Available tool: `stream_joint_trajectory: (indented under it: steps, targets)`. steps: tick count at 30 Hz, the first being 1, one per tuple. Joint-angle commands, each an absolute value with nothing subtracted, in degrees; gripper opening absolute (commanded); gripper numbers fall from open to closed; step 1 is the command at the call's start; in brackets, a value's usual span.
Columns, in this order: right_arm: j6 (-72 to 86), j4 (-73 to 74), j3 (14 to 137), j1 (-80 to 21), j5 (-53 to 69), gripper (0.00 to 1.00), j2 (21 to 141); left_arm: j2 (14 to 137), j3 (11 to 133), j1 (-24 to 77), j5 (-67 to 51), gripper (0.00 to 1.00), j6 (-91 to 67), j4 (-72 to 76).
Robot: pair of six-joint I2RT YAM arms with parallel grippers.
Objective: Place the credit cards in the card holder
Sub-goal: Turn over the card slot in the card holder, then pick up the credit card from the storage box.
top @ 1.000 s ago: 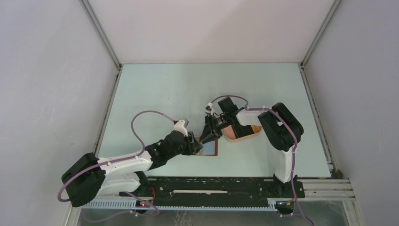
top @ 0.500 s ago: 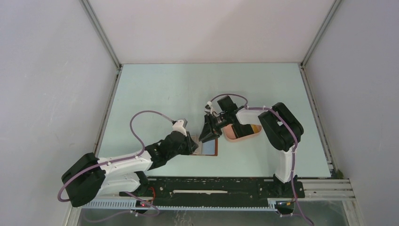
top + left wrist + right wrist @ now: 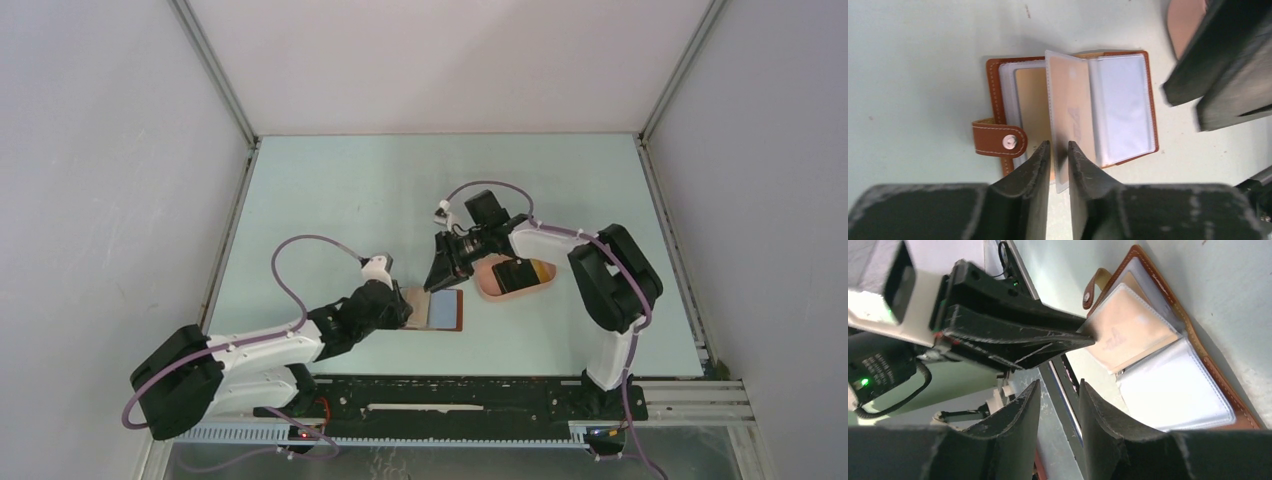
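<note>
Table point(image 3: 330, 200); black card point(image 3: 518, 272) in tray point(image 3: 497, 293), overhead only.

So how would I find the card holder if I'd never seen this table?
Look at the pale green table, near its front edge between the two robot arms. Left of the pink oval tray lies the card holder: a small brown leather booklet lying open, with clear plastic pockets and a snap tab.
</note>
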State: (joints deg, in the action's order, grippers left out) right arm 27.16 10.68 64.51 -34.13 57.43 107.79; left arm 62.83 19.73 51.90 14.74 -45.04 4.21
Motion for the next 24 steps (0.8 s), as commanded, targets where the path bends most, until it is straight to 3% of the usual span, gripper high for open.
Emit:
stream_joint_trajectory:
  steps: [1, 9, 12, 14, 17, 19, 24]
  targets:
    - [17.6, 15.6, 67.6, -33.4, 54.2, 0.42, 100.7, 60.2, 20.9, 52.1, 19.6, 0.28, -44.1, 1.0]
    - [-7.9, 26.5, 67.7, -32.2, 46.2, 0.42, 82.4, 48.1, 20.7, 52.1, 23.4, 0.47, -40.8, -5.7]
    - [-23.1, 34.8, 68.4, -29.2, 48.1, 0.46, 75.1, 41.2, 20.3, 52.1, 23.8, 0.62, -37.9, -5.6]
    - [-28.8, 38.6, 68.3, -25.9, 48.2, 0.52, 71.4, 36.5, 19.9, 52.1, 23.3, 0.76, -35.5, -4.0]
    - [-31.5, 42.5, 67.0, -19.3, 51.8, 0.78, 69.1, 30.5, 18.8, 52.0, 20.6, 0.99, -32.1, 2.2]
    - [-32.9, 44.8, 65.8, -15.5, 56.8, 0.87, 70.2, 28.8, 18.5, 51.8, 17.9, 1.00, -31.3, 6.6]
    - [-29.0, 44.2, 65.3, -10.1, 53.4, 0.83, 76.1, 32.3, 19.0, 51.4, 10.5, 1.00, -31.3, 13.8]
